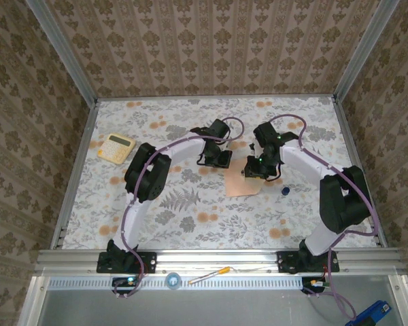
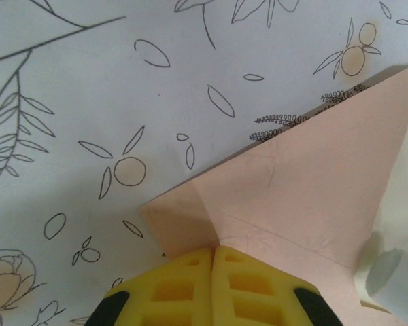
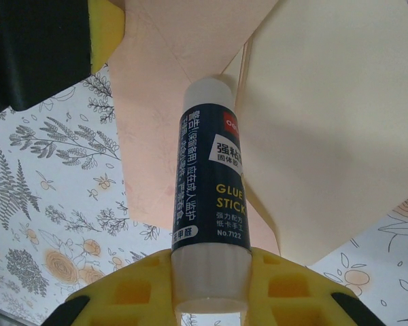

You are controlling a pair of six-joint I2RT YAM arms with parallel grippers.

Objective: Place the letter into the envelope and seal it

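Observation:
The salmon-pink envelope (image 1: pixel 241 183) lies mid-table between both arms. My left gripper (image 2: pixel 214 252) is shut on a folded pink edge of the envelope (image 2: pixel 313 183), and it stands just left of the envelope's far end in the top view (image 1: pixel 217 158). My right gripper (image 3: pixel 209 263) is shut on a dark blue glue stick (image 3: pixel 207 176), uncapped. The stick's white tip touches the paper where the pink face (image 3: pixel 149 136) meets a paler cream face (image 3: pixel 333 129), which looks like the flap's inner side. That tip shows in the left wrist view (image 2: pixel 389 273). The letter is hidden.
A small blue cap (image 1: pixel 284 191) lies on the floral tablecloth just right of the envelope. A yellow calculator (image 1: pixel 115 147) sits at the far left. Metal rails edge the table, and patterned walls close it in on three sides.

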